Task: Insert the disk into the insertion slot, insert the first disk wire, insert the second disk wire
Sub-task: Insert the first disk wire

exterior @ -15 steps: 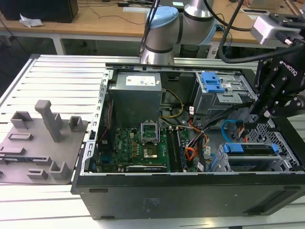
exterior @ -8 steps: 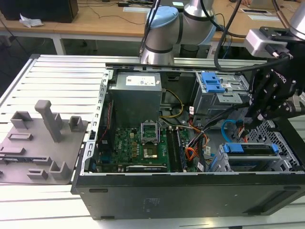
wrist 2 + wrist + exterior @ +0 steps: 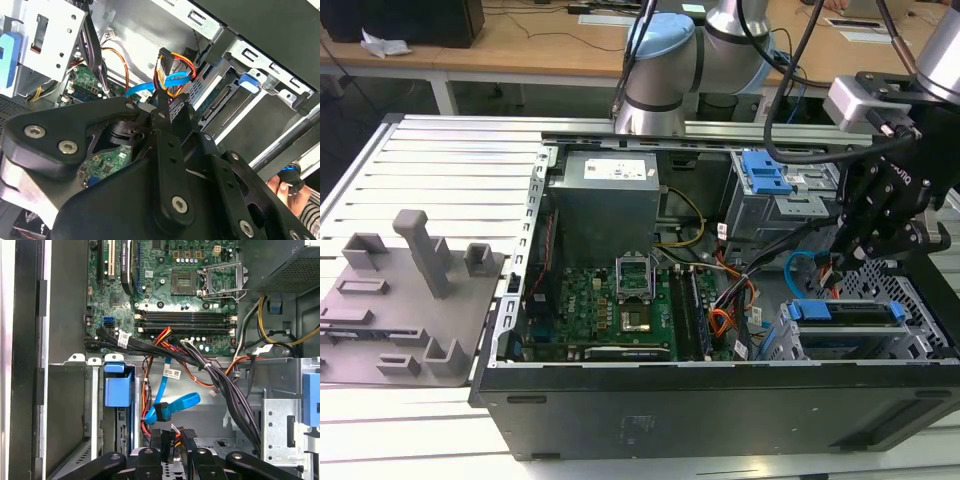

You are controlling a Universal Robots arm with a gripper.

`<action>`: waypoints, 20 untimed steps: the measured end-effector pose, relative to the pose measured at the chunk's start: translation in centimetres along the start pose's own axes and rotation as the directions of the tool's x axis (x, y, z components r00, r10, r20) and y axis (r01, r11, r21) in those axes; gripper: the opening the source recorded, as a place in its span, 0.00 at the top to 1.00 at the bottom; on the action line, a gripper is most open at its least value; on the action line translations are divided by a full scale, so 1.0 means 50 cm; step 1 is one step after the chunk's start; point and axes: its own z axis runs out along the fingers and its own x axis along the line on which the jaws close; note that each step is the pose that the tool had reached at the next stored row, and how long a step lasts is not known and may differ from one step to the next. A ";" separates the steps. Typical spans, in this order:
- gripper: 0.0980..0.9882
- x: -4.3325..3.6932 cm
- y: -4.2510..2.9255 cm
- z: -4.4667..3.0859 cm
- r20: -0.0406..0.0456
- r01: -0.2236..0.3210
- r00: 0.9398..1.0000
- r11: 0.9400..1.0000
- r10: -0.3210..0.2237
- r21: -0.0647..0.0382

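We see a silver arm [image 3: 735, 30] with pale-blue joint caps [image 3: 660, 45], black cables [image 3: 782, 95] at two o'clock, a black gripper [image 3: 845, 265], seemingly steel screws [image 3: 68, 146].

This looks like a robot lab or workshop, because a big robot arm [image 3: 660, 60] stands behind an open computer case [image 3: 720, 400] on a ribbed metal surface [image 3: 450, 160], with wooden desks [image 3: 520, 45] and a grey plate of plastic blocks [image 3: 360, 335] nearby.

There were 1 PC case [image 3: 720, 405], 1 mobo [image 3: 610, 305], 1 PSU [image 3: 605, 205], 2 drive cages (insertion slot [image 3: 915, 300], taller grey cage [image 3: 780, 215]), 1 light-blue second disk wire [image 3: 176, 404].
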 end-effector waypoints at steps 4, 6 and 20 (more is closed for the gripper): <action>0.86 0.000 0.000 0.000 0.000 0.000 1.000 1.000 0.000 0.000; 0.93 0.000 0.000 0.000 0.000 0.000 1.000 1.000 0.000 0.000; 0.93 0.023 -0.004 0.001 -0.001 0.000 1.000 1.000 0.000 0.000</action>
